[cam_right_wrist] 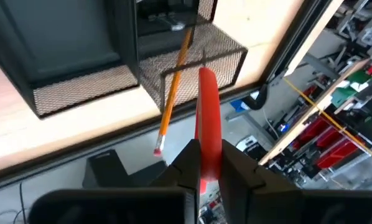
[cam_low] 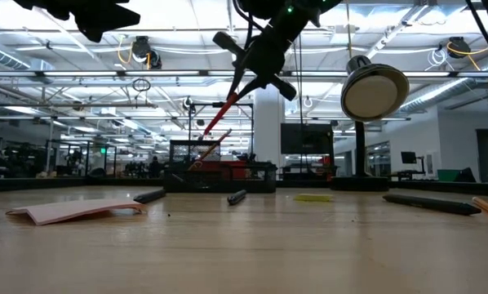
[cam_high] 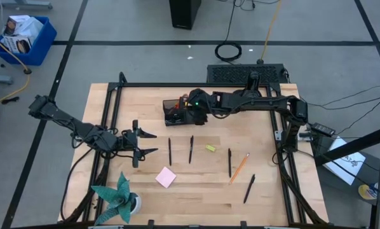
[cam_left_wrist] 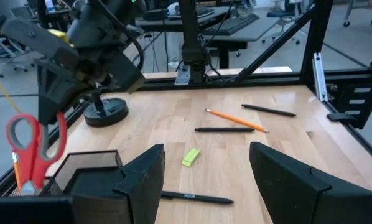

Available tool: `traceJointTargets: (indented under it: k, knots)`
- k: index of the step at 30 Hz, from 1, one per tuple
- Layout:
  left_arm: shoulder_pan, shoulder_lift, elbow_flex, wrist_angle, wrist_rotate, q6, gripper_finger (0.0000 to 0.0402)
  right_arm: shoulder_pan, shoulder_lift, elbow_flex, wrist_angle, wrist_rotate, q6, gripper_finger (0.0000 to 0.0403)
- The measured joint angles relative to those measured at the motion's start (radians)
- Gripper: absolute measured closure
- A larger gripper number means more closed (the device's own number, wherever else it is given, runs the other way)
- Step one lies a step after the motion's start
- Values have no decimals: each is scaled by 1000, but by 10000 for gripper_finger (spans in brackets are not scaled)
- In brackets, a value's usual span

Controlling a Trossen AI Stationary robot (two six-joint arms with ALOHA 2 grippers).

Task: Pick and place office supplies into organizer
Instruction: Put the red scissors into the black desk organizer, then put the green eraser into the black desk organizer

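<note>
1. Scissors [cam_left_wrist: 33, 149], red-handled, are held by the right gripper [cam_right_wrist: 206, 163] just above the organizer [cam_high: 175, 112]; the fingers are closed on the handle.
2. In the low view the scissors [cam_low: 219, 118] are seen tilted, blades pointing down toward the black mesh organizer [cam_low: 219, 173].
3. An orange pencil [cam_right_wrist: 172, 87] is seen standing tilted in the organizer's taller cup section.
4. The organizer is set at the back of the table [cam_high: 266, 191], near its middle.
5. The left gripper [cam_high: 145, 143] is held over the table's left side with its fingers open and nothing between them.
6. Four black pens [cam_high: 169, 151] [cam_high: 191, 149] [cam_high: 229, 162] [cam_high: 249, 188] are left lying on the table in front of the organizer.
7. Another orange pencil [cam_high: 239, 168] is laid between the two pens on the right.
8. A small yellow piece [cam_high: 210, 148] is seen between the second and third pens.
9. A pink sticky-note pad [cam_high: 166, 177] is laid near the front, beside a teal paper plant [cam_high: 117, 198].
</note>
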Motion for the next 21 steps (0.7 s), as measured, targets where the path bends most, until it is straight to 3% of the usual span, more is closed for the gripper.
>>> traceJointTargets:
  k: [11, 21]
  knots:
    - [0, 0, 0, 1, 1, 43, 163, -17, 0, 1, 61, -30, -2, 362]
    - [0, 0, 0, 4, 33, 59, 163, -27, 0, 1, 37, -49, -24, 306]
